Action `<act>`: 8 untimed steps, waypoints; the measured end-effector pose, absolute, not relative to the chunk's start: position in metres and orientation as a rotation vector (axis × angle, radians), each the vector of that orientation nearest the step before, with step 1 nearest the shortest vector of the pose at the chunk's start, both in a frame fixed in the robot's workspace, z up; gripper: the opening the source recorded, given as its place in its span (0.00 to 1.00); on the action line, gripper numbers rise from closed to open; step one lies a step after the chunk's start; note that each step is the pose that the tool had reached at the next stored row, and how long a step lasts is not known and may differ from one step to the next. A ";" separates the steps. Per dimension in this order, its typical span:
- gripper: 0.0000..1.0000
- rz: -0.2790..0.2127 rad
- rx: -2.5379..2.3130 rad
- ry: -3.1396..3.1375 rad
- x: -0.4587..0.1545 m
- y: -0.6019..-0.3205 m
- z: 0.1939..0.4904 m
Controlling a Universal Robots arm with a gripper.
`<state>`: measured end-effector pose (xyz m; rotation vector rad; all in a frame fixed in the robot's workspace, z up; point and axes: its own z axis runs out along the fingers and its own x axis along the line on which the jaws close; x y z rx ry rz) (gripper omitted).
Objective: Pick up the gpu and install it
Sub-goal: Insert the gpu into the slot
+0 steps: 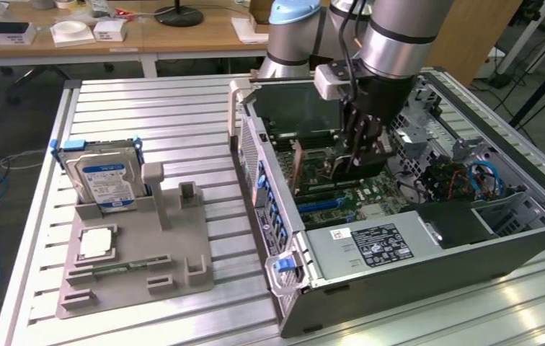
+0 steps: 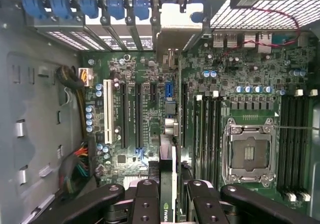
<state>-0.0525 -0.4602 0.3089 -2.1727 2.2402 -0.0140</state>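
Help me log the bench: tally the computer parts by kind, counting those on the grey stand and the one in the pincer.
hard drive: 1
processor chip: 1
memory stick: 1
gpu: 1
Total: 4

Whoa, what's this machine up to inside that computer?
A robot arm has its pincer inside the open computer case, shut on a green graphics card held edge-on over the main board. Whether the card is already pushed in, I cannot tell. A hard drive stands in a holder outside.
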 end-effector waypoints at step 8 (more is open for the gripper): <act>0.26 -0.014 -2.172 2.241 -0.053 -0.459 0.294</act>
